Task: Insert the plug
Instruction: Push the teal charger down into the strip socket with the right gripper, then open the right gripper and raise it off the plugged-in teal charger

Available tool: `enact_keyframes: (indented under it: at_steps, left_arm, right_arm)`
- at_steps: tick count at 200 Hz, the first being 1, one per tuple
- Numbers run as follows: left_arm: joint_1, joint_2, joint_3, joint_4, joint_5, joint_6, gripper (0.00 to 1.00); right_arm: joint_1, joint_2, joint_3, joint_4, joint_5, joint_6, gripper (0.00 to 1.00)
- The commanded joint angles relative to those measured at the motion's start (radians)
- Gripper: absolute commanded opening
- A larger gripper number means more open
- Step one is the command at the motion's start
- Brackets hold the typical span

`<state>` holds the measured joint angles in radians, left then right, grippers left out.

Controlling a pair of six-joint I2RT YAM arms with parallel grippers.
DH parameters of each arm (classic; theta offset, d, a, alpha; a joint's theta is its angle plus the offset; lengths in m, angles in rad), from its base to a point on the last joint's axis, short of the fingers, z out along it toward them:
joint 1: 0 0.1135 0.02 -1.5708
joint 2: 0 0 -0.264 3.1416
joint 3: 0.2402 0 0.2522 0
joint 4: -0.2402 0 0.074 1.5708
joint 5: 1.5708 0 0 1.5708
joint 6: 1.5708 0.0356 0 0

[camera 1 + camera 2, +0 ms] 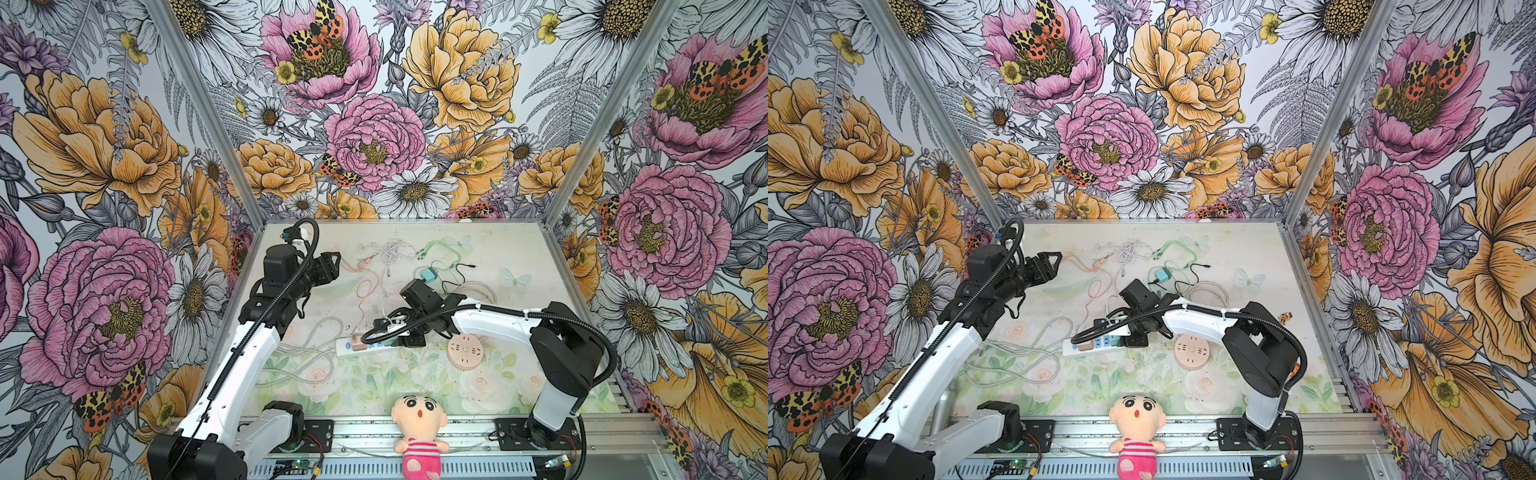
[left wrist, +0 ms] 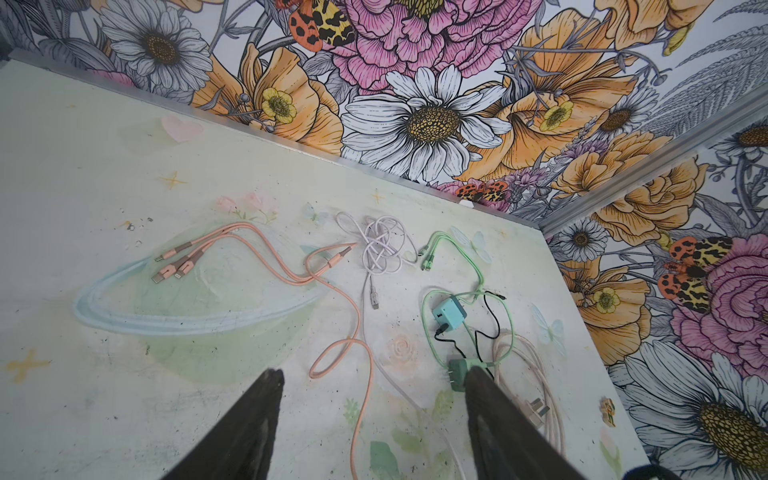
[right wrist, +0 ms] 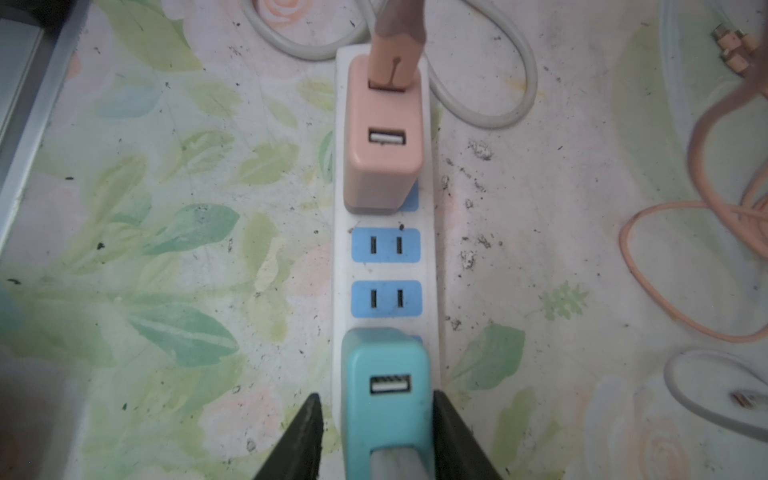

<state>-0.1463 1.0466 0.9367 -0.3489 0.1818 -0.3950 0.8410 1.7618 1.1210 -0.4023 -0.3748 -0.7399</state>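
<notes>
A white power strip (image 3: 386, 270) with blue sockets lies on the table, seen in both top views (image 1: 345, 348) (image 1: 1073, 350). A teal plug (image 3: 386, 399) with a USB port sits pushed down on the socket at one end. My right gripper (image 3: 376, 399) straddles it with its jaws open: one finger (image 3: 309, 428) stands clear of the plug, the other is right beside it. A pink adapter (image 3: 384, 137) with a pink cable occupies the far end; two sockets between are bare. My left gripper (image 2: 374, 374) hangs open and empty over the back left of the table (image 1: 334, 264).
Loose cables lie at the back: pink (image 2: 332, 266), white (image 2: 382, 245) and green (image 2: 478, 270), with a second teal adapter (image 2: 446, 311) and a green plug (image 2: 457, 374). A round pink socket (image 1: 465, 351) lies right of the strip. A doll (image 1: 419, 432) sits at the front rail.
</notes>
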Motion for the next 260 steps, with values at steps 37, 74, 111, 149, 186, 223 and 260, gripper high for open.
enact_keyframes:
  at_steps: [37,74,111,149,186,223,260]
  left_arm:
    - [0.011,-0.026,0.0,-0.01,0.013,-0.01,0.72]
    - [0.004,-0.002,0.038,-0.047,0.021,-0.008,0.72]
    - [-0.073,0.039,0.099,-0.103,-0.048,0.019,0.73]
    - [-0.207,0.129,0.213,-0.19,-0.144,0.057,0.73]
    - [-0.303,0.224,0.291,-0.192,-0.152,0.05,0.73]
    - [-0.417,0.355,0.372,-0.211,-0.141,0.062,0.71]
    - [-0.486,0.442,0.425,-0.211,-0.127,0.048,0.67]
  right_arm:
    - [-0.003,-0.082,-0.044,-0.007,0.053,0.041,0.46]
    - [-0.026,-0.163,-0.102,-0.001,0.06,0.156,0.42]
    - [-0.043,-0.277,-0.158,0.024,0.151,0.325,0.45]
    - [-0.12,-0.411,-0.223,0.035,0.339,0.476,0.46]
    - [-0.268,-0.524,-0.271,0.052,0.553,0.678,0.5]
    - [-0.473,-0.621,-0.325,0.048,0.605,0.933,0.57]
    - [-0.662,-0.668,-0.397,0.039,0.506,1.089,0.56]
